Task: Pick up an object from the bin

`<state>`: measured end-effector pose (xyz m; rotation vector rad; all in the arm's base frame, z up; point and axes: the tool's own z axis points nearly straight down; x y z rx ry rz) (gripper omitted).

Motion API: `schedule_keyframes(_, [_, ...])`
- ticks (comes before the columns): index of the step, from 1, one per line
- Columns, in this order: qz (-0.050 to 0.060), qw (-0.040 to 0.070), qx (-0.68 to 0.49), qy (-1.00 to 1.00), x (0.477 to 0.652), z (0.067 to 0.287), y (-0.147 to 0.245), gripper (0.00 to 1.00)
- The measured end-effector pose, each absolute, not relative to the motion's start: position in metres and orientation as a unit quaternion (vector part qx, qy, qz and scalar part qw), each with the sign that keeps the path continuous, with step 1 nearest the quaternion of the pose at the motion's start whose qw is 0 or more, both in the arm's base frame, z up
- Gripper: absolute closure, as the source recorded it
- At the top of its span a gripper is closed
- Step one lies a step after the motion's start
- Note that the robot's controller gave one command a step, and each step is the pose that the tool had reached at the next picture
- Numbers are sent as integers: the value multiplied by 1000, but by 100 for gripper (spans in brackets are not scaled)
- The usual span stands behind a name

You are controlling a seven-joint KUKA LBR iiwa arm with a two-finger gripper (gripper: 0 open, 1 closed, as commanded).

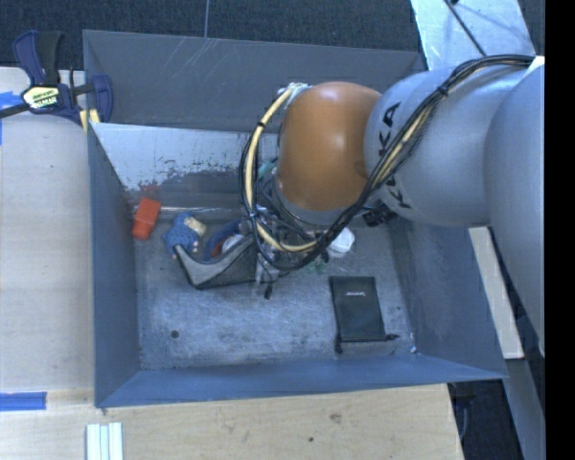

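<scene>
A dark grey wedge-shaped item is seen mid-floor of the bin, jumbled against a blue piece just behind it, probably as tumbled. The gripper is lowered at the wedge's right end, judged a likely pick target; contact cannot be told. Whether the gripper is open or closed cannot be told, as it is masked by the orange wrist cover. An orange block is noted left of the wedge, a flat black box well to its right.

A dark grey wedge-shaped object lies mid-floor in the bin.
</scene>
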<state>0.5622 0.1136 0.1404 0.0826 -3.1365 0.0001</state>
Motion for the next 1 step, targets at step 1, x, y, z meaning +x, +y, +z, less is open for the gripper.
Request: schedule_keyframes(1, [0,-2,36,-999,579,220,111,100])
